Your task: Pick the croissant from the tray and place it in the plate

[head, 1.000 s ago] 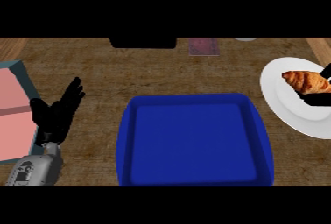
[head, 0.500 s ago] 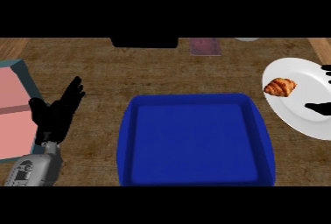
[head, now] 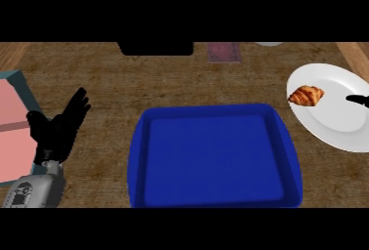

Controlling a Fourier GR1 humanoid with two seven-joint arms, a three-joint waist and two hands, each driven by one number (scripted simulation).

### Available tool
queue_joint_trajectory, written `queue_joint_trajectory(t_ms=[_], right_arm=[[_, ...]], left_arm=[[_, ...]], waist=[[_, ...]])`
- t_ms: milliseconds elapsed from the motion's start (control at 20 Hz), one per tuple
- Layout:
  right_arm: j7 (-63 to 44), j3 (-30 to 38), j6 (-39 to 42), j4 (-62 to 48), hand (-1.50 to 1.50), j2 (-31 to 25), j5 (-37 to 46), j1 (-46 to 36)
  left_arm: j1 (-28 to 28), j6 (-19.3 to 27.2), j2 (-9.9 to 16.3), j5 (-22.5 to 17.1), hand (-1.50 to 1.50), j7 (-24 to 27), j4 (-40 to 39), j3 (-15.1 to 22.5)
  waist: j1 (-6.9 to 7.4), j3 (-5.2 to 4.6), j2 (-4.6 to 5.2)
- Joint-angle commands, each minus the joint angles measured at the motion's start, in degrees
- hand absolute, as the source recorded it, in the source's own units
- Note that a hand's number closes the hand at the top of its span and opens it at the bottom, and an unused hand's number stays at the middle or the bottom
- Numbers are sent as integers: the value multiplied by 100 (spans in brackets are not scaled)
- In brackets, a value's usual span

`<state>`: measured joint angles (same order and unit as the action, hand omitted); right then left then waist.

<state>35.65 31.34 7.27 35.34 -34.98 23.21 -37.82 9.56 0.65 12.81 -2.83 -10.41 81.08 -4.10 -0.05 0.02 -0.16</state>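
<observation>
We see the golden-brown croissant [head: 306, 95] lying on the left part of the round white plate [head: 338, 132], which sits at the right side of the brown wooden counter [head: 180, 78]. Just a black tip of our right hand [head: 358, 99] shows at the right edge over the plate, apart from the croissant; we cannot tell how its fingers are set. The deep blue rectangular tray [head: 214, 156] sits in the middle, nearer to us, with nothing in it. Our left hand [head: 57, 129] rests at the left of the tray, fingers straight and spread, holding nothing. A pink block with a teal rim [head: 14, 127] lies at the far left edge.
</observation>
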Motion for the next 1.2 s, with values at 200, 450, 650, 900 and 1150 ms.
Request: queue_joint_trajectory(t_ms=[200,450,650,900,1150], right_arm=[[-1282,562,1816,-405,-150,-309,-1121,-183],[-952,590,2227,-226,-150,-309,-1505,381],[-71,643,2432,-1130,-150,-1045,-1401,416],[142,431,2153,-1624,-150,-1205,-1242,92],[607,559,2513,-1963,-150,-1707,-1342,544]], left_arm=[[25,-125,148,-83,0,-102,101,-127],[263,47,-76,190,0,220,-396,-43],[95,112,-168,209,0,-43,120,60],[457,26,-117,225,0,-2,-298,-51],[72,31,-230,225,0,-118,162,71]], waist=[[-7,-3,9],[-20,-2,19],[95,10,49],[113,11,67],[139,20,74]])
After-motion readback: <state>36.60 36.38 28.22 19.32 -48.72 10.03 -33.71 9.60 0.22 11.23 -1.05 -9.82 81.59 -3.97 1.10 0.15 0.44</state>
